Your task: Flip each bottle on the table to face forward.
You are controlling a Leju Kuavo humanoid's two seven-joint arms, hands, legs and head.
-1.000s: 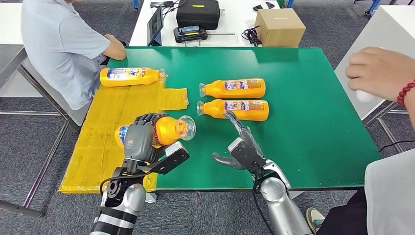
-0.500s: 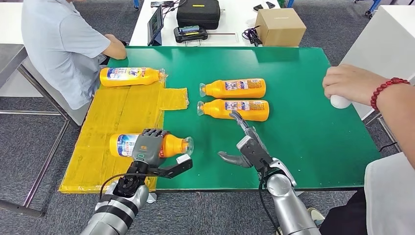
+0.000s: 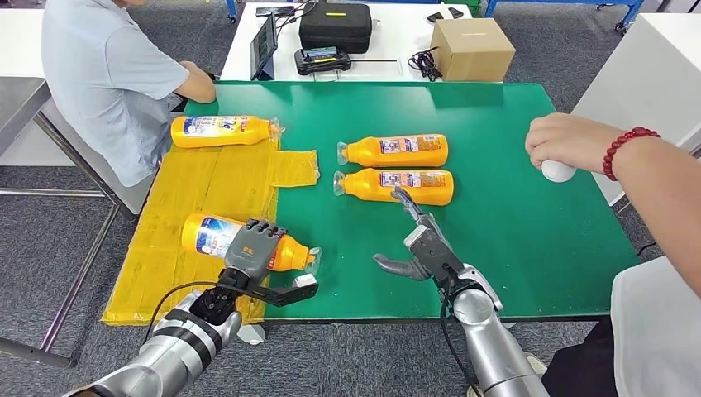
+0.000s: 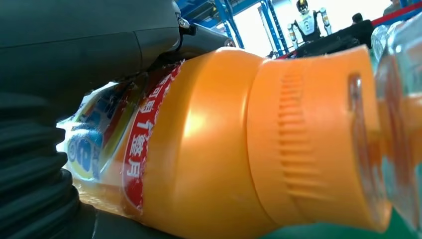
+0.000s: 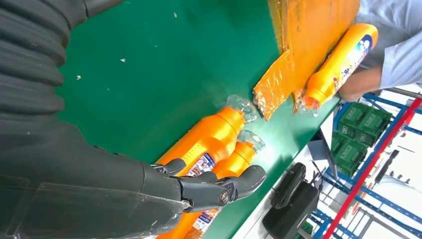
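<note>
Several orange bottles lie on their sides. My left hand [image 3: 252,246] grips one bottle [image 3: 207,235] lying on the yellow mat [image 3: 190,190] at the table's front left, its clear cap [image 3: 311,258] pointing right onto the green surface. In the left wrist view this bottle [image 4: 224,149] presses against my fingers [image 4: 74,45]. My right hand [image 3: 422,244] hovers open just in front of the nearer of two bottles [image 3: 397,185] at mid-table; the other [image 3: 395,150] lies behind it. The right wrist view shows that hand [image 5: 209,191] over both bottles [image 5: 209,144]. Another bottle [image 3: 223,130] lies at the mat's far end.
A person's hand [image 3: 570,141] holding a small white object [image 3: 558,171] reaches over the green table's [image 3: 512,223] right edge. Another person [image 3: 107,74] sits at the far left corner. A cardboard box [image 3: 471,45] and black case [image 3: 335,23] stand on the white table behind.
My left hand has lowered its bottle from a raised tilt to lying on the mat, shifting it left. The person's hand has moved left over the table edge. My right hand has barely moved.
</note>
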